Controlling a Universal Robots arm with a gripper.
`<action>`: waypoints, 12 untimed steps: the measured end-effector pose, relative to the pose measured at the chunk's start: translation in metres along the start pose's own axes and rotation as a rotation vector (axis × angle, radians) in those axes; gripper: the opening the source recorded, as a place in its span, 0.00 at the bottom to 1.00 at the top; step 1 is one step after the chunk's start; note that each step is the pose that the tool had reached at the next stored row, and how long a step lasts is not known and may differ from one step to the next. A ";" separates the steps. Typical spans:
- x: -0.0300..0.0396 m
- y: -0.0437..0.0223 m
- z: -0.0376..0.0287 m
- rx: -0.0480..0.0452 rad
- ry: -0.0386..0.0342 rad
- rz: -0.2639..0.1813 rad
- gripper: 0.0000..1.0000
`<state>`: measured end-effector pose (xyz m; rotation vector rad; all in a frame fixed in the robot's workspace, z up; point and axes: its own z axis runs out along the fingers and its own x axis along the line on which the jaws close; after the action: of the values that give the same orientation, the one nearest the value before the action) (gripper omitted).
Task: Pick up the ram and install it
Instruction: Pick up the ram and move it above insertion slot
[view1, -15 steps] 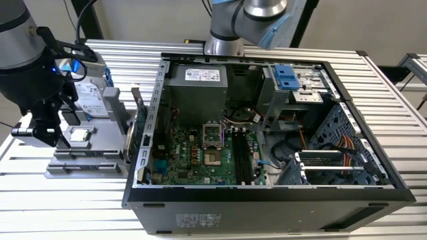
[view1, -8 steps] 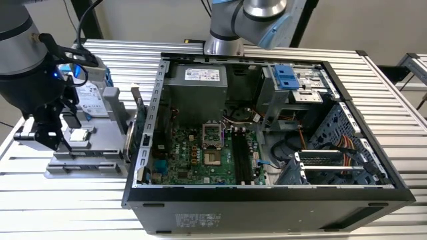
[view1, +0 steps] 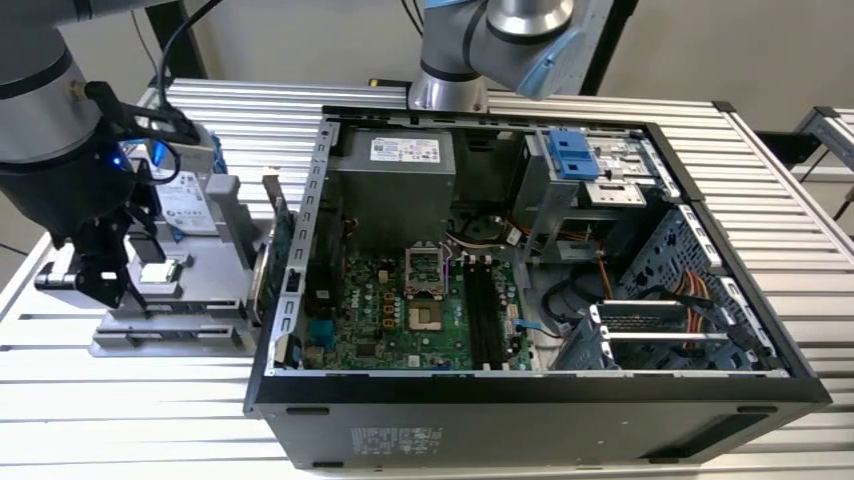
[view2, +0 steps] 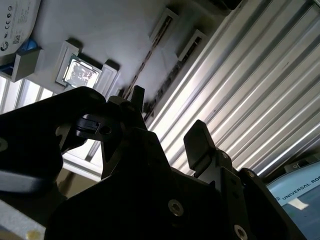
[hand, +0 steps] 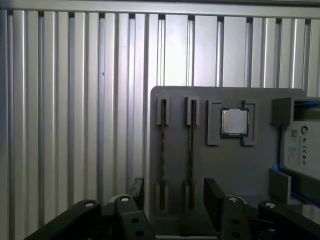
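The claw (hand: 175, 197) hangs pointing down, jaws spread apart.

Ram (hand: 163, 150), thin dark stick on edge, slotted in grey holder (hand: 235, 170)

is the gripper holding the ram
No, in the first wrist view the gripper is open and empty; the ram sticks stand in the grey holder.
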<state>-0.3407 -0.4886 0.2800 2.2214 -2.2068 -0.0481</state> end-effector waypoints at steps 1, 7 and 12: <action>0.0001 0.0000 0.0012 0.0000 0.0000 0.000 1.00; 0.0012 -0.0002 0.0069 0.0001 -0.0001 0.002 1.00; 0.0019 -0.0004 0.0122 0.0001 -0.0001 0.003 1.00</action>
<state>-0.3407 -0.4904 0.2678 2.2177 -2.2107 -0.0481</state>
